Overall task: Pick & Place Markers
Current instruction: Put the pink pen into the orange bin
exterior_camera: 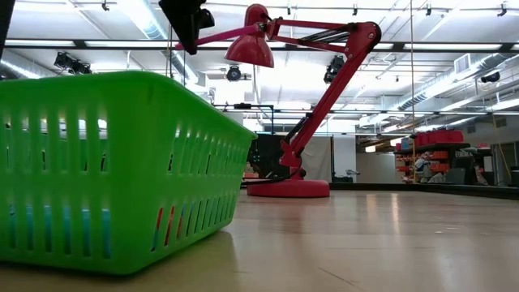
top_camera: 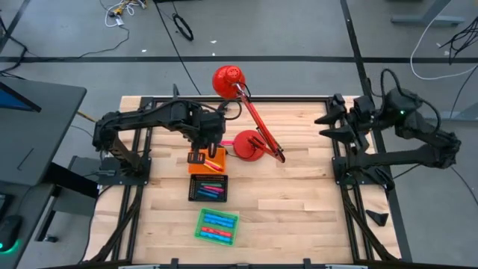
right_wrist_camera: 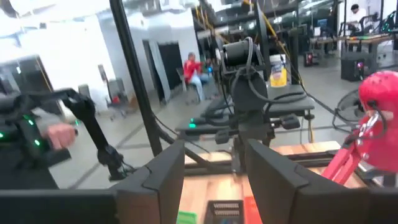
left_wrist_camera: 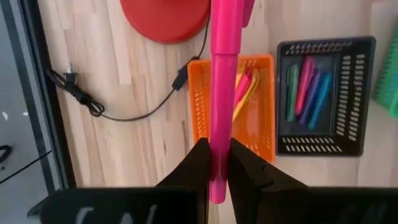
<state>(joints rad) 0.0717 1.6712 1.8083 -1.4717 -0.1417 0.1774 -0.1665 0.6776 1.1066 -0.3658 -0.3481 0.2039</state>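
- Bare wood lies right of the three trays; the red lamp (top_camera: pixel 250 134) crowds the middle's far side.
- My left gripper (left_wrist_camera: pixel 214 163) hangs over the orange tray (top_camera: pixel 207 162), fingers clamped on a pink marker (left_wrist_camera: pixel 222 93).
- More markers (top_camera: pixel 218 225) lie in the trays.
- My right gripper (right_wrist_camera: pixel 214 168) waits far right, fingers apart, empty.

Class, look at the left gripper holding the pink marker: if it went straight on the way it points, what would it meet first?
Probably the orange tray. The left gripper, shut on the pink marker, points down at the table from above that tray's edge. Depth is unclear; the marker tip would arrive first.
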